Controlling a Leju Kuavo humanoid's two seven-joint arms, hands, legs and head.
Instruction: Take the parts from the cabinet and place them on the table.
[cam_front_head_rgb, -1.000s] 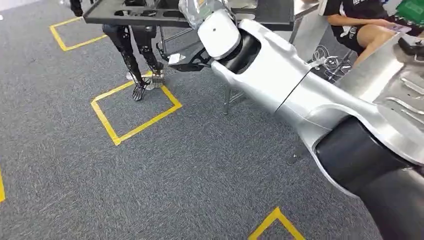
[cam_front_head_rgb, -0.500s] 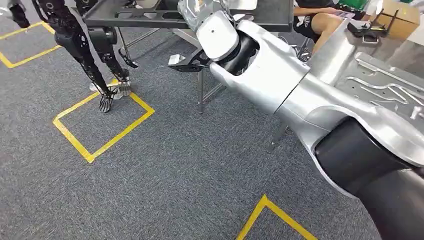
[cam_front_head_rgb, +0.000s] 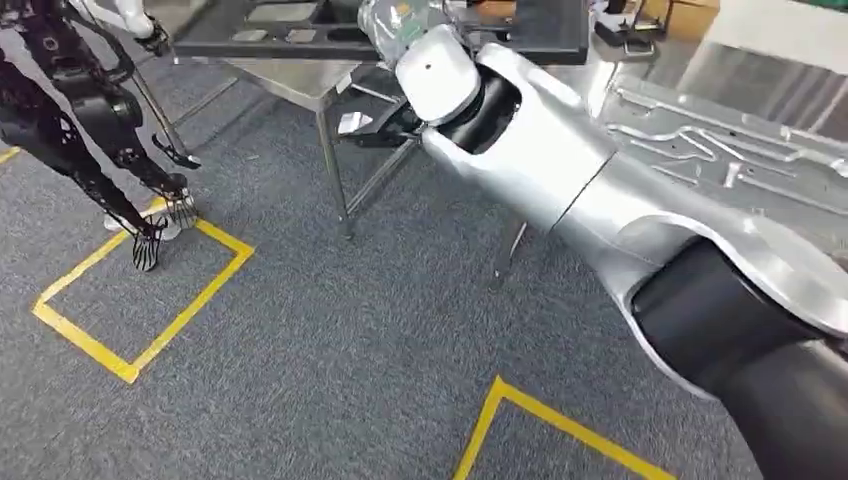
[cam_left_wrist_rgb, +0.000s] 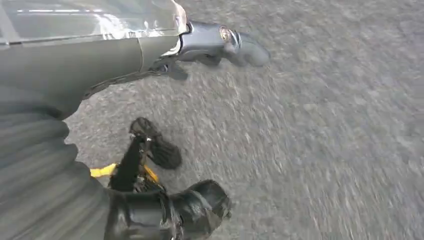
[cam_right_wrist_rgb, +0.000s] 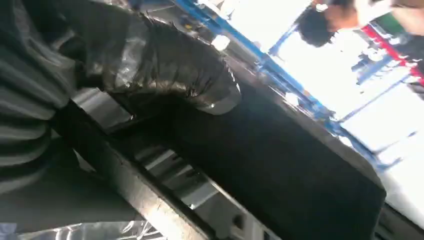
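Silver and black, the right arm (cam_front_head_rgb: 560, 170) reaches from the near right corner of the head view toward the far middle. Under it lies grey carpet (cam_front_head_rgb: 330, 350) with yellow tape lines (cam_front_head_rgb: 150, 330). The left hand (cam_left_wrist_rgb: 165, 45) hangs over this carpet, its thumb sticking out; whether its fingers are spread or curled I cannot tell. Farther on, the right hand (cam_front_head_rgb: 395, 22) grips the near edge of the black part (cam_front_head_rgb: 290, 30), a wide flat moulded panel, with its fingers wrapped over the rim in the right wrist view. The part is held level at the near left corner of the steel surface (cam_front_head_rgb: 290, 78); if it touches the surface I cannot tell. A pressed metal sheet (cam_front_head_rgb: 720, 140) lies on the surface's right side. On the far left stands another robot (cam_front_head_rgb: 90, 120) with black legs.
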